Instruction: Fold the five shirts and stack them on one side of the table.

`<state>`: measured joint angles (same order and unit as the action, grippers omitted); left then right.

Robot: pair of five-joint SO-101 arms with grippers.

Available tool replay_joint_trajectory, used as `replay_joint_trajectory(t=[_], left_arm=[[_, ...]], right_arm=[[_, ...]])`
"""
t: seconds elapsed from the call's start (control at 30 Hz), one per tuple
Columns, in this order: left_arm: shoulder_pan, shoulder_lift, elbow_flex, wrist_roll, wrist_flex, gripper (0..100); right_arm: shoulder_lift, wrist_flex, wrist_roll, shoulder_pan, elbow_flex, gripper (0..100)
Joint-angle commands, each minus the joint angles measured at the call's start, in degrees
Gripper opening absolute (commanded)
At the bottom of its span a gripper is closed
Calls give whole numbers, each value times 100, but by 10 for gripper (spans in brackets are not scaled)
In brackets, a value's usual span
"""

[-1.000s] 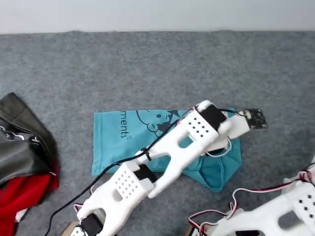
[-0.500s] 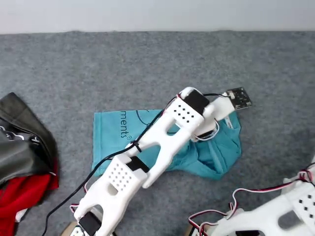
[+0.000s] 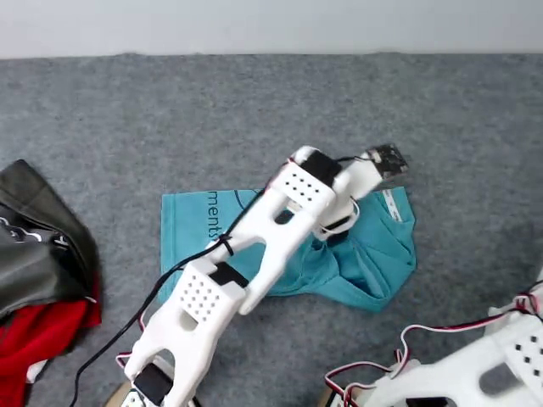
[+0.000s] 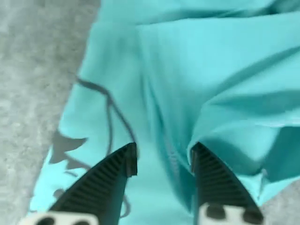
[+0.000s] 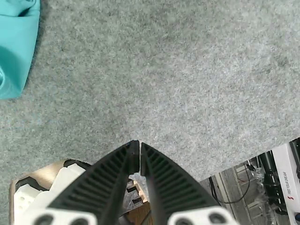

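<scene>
Hazards ran as follows. To the left of the teal shirt (image 3: 191, 237), well apart from it, a dark shirt (image 3: 34, 237) and a red shirt (image 3: 42, 335) lay heaped and unfolded at the edge of the table (image 3: 254, 110). Any stack built on that side would probably sit crooked on such a heap. The left part of the teal shirt lay flat, while its right part was bunched into ridges and overlapping layers. A grasp made there would likely catch too many layers, or only the top one, and a pull would then drag the flat part askew instead of forming a clean fold. The left arm (image 3: 254, 263) lay across the teal shirt, and the left gripper (image 4: 164, 157) stood directly above the bunched cloth (image 4: 211, 61) with its jaws spread and a raised ridge running under the gap. Whether the tips touched the cloth could not be determined. The right gripper (image 5: 136, 147) was to the right of the teal shirt, apart from it, over bare table. Its jaws were pressed together on nothing.
</scene>
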<state>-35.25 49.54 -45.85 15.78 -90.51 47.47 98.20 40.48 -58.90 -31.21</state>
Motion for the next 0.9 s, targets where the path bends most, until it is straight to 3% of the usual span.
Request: replay_joint_trajectory(t=[0.0,0.2,0.47,0.6,0.87], left_arm=[[123,-105,-620,0,-299,195],[-105,-141,-1253,9,-1011,195],[-607,-158,-1235,-18,-1020,182],[-941,-563,-813,0,-1020,128],[-1556,-1741,848,149,-1020,143]], right_arm=[[92,-40,62,-48,53,9],[92,-40,62,-48,53,9],[92,-40,62,-48,53,9],[92,-40,62,-48,53,9],[84,-48,62,-48,53,9]])
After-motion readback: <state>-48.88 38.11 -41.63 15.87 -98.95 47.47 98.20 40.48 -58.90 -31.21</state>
